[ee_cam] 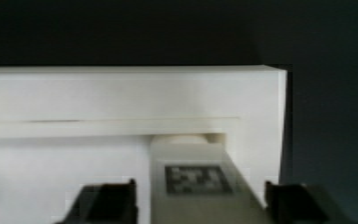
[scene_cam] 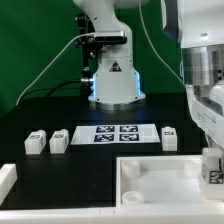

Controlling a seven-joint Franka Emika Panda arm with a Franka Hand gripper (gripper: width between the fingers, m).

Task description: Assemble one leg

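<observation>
On the exterior view's left, two spare legs (scene_cam: pixel 36 143) wait on the black surface (scene_cam: pixel 40 110), then the marker board (scene_cam: pixel 117 134). Rightward, the fingers (ee_cam: pixel 105 200) stand spread around one leg (ee_cam: pixel 195 172) at the tabletop's (scene_cam: pixel 150 180) corner recess; seating seemingly remains unfinished.

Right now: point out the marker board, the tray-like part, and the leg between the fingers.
marker board (scene_cam: pixel 116 134), exterior view, middle of board.
tray-like part (scene_cam: pixel 150 168), exterior view, far rim.
leg (ee_cam: pixel 192 176), wrist view, tagged face.

The arm (scene_cam: pixel 108 40) is white with black joints; its base (scene_cam: pixel 114 88) glows blue below a triangle marking.
</observation>
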